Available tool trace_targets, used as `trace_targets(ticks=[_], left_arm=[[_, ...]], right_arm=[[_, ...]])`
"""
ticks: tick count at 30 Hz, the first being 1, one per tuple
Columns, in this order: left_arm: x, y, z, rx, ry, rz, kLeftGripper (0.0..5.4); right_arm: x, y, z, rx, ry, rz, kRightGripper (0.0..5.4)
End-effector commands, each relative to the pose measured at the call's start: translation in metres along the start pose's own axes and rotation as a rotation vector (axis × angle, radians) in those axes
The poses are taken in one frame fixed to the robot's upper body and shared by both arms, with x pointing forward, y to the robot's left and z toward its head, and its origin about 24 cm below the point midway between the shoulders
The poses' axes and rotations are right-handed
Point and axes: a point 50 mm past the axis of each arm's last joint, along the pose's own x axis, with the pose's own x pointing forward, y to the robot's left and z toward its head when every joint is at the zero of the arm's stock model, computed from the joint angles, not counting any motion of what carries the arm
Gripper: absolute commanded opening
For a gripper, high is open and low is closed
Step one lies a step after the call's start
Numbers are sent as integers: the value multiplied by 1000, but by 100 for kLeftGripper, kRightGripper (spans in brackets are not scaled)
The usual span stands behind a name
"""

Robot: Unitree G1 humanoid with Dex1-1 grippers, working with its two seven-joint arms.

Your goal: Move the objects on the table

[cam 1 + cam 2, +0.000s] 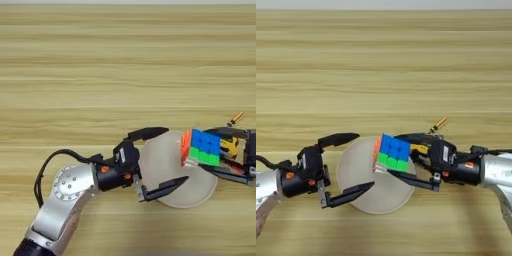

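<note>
- The left end effector (165,160) is seen at the lower left of the bench (100,60), its two black fingers spread wide around the left edge of a round cream plate (162,167); nothing is held between them. The upper finger lies along the plate's top-left rim, the lower finger reaches over the plate's lower part.
- The arm's lower section is cut off at the bottom-left corner in the left eye view.
- The puzzle cube (392,154) is seen tilted over the right part of the plate, with blue, green and orange faces shown. Whether it touches the plate cannot be told.
- The right end effector (395,156) is closed on the puzzle cube, one finger above and one below.
- Something yellow and black (420,149) is glimpsed just behind the cube, mostly hidden by the fingers; what it is cannot be made out.
- A small orange-tipped object (440,123) lies on the bench beyond the right end effector, too small to identify.
</note>
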Motion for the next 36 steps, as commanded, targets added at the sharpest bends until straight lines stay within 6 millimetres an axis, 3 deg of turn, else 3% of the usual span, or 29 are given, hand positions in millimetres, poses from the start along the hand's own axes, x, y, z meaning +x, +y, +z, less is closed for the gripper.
trace_targets(ticks=[1, 29, 36], left_arm=[[3, 1, 3, 26, -1, -15, 540], [13, -5, 2, -26, -25, -131, 540], [14, -6, 1, -29, -23, -137, 469]], right_arm=[[-3, 0, 5, -7, 5, 37, 336], [13, 6, 13, -13, -49, 141, 336], [16, 7, 17, -14, -69, 156, 336]])
